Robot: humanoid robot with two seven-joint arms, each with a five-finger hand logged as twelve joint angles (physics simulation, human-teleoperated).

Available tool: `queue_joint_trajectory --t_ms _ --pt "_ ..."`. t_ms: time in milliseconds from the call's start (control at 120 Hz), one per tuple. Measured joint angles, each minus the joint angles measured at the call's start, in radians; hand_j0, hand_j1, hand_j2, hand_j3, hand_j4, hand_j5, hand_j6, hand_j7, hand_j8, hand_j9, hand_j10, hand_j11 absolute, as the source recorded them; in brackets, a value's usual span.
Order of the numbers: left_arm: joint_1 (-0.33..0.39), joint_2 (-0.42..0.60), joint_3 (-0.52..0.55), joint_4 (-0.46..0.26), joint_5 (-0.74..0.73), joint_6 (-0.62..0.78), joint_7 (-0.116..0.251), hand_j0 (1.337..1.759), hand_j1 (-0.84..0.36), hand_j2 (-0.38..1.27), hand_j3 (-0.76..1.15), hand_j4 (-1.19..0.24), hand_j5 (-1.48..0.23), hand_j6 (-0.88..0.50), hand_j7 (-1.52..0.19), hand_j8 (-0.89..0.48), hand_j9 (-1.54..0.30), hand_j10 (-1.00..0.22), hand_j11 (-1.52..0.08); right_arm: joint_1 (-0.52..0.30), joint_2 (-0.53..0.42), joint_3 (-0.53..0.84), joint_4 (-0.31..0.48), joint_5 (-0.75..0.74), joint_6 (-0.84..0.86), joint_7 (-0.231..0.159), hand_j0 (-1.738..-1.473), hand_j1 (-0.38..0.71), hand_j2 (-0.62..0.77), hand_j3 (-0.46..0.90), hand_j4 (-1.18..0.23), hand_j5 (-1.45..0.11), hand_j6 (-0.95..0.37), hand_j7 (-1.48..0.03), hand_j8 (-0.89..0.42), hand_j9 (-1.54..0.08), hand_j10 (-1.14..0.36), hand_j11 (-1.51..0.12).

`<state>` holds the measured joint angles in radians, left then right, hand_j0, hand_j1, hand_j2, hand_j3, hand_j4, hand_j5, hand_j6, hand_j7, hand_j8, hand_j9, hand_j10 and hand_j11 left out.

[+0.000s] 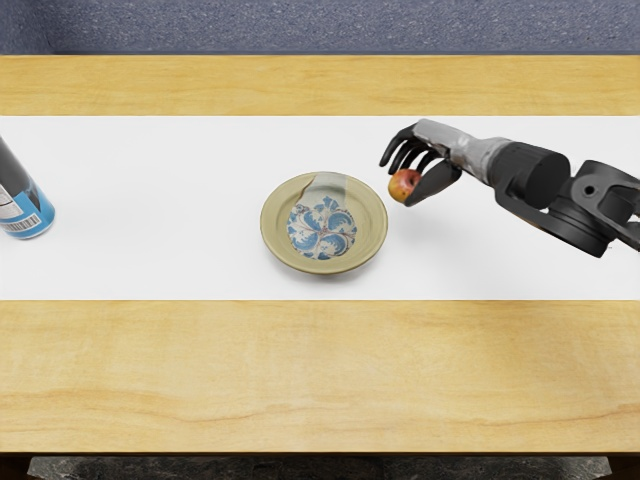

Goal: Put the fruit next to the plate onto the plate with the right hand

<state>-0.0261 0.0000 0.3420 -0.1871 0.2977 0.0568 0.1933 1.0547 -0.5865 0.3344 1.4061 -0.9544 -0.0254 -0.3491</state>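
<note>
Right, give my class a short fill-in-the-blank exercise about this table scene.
1. The ___ hand has its fingers around the fruit.
2. In the picture the plate lies to the ___ of the fruit.
3. The plate's centre pattern is white and ___.
Missing words: right, left, blue.

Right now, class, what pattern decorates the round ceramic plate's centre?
Blue-and-white floral swirls on the olive-rimmed round ceramic plate, best in the head view.

open runner [180, 200] between hand [430, 160] and plate [375, 215], can [22, 205] far left
</note>
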Motion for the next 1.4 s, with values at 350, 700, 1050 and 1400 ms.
queue_joint_trajectory --t_ms 350,700,1050,1400 --pt "0.000 0.000 0.000 0.000 0.000 0.000 0.000 1.658 0.06 0.05 0.00 -0.24 -0.31 -0.24 -0.31 -0.24 -0.31 -0.24 -0.31 0.010 0.061 0.000 -0.003 -0.001 -0.001 -0.002 -1.658 0.27 0.21 0.00 -0.59 -0.80 -0.60 -0.78 -0.46 -0.79 -0.56 -0.79" --pt "0.000 0.000 0.000 0.000 0.000 0.000 0.000 1.658 0.06 0.05 0.00 -0.24 -0.31 -0.24 -0.31 -0.24 -0.31 -0.24 -0.31 0.010 0.107 0.000 -0.004 -0.001 -0.001 -0.002 -1.658 0.27 0.20 0.00 -0.59 -0.80 -0.60 -0.79 -0.46 -0.79 -0.55 -0.79" --pt "0.000 0.000 0.000 0.000 0.000 0.000 0.000 1.658 0.06 0.05 0.00 -0.24 -0.31 -0.24 -0.31 -0.24 -0.31 -0.24 -0.31 -0.005 0.157 -0.012 -0.007 -0.008 -0.005 -0.002 -1.658 0.27 0.21 0.00 -0.60 -0.81 -0.60 -0.79 -0.45 -0.79 -0.55 -0.79" --pt "0.000 0.000 0.000 0.000 0.000 0.000 0.000 1.658 0.06 0.05 0.00 -0.24 -0.31 -0.24 -0.31 -0.24 -0.31 -0.24 -0.31 -0.024 0.222 -0.025 -0.027 -0.019 -0.011 -0.003 -1.658 0.27 0.21 0.00 -0.59 -0.81 -0.61 -0.79 -0.45 -0.79 -0.55 -0.79"
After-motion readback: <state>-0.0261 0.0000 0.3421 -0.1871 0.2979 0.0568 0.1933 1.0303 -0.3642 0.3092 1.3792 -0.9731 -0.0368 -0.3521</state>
